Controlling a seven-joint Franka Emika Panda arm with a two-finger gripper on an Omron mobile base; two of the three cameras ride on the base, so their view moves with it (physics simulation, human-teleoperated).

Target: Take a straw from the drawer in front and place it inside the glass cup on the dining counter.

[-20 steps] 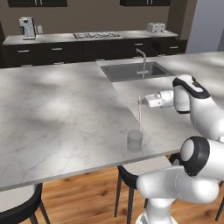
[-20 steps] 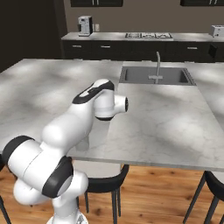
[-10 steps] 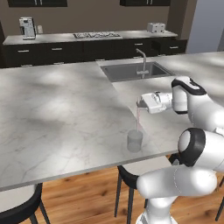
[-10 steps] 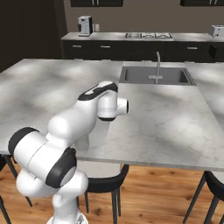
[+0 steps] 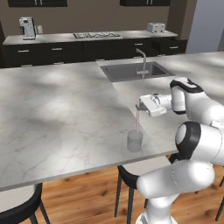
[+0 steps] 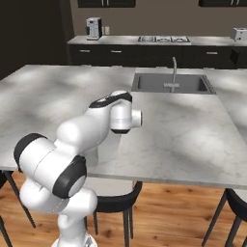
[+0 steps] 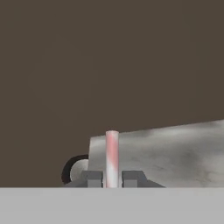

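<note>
My fingers (image 5: 139, 107) are clamped on the straw (image 5: 138, 121), pinching it near its top end; in the hand view it stands up between the two dark tips (image 7: 112, 179) as a pale pink-white rod (image 7: 112, 157). From the left base view the straw hangs roughly upright, lower end right at or just inside the rim of the glass cup (image 5: 134, 141); I can't tell for sure whether the tip is past the rim yet. The cup sits near the front edge of the dining counter (image 5: 57, 113), well clear of the sink (image 5: 135, 71). In the right base view my own arm blocks part of the cup and the straw. Handling judgement: the straw looks very light, thin and smooth, so it can swivel or slip in a two-point pinch, and too much squeeze would likely flatten it. A high grip leaves a long free length below, good for reaching into the cup, but any tilt swings the low end wide. The cup is small, light and probably easy to tip or slide on the marble surface, so a sideways nudge from the straw against the rim is the main risk. I'd keep the straw vertical, centre it over the mouth, go straight down, and only part the fingers once the low end is well inside. Expect it to fall and lean on the rim since it's taller than the cup.
</note>
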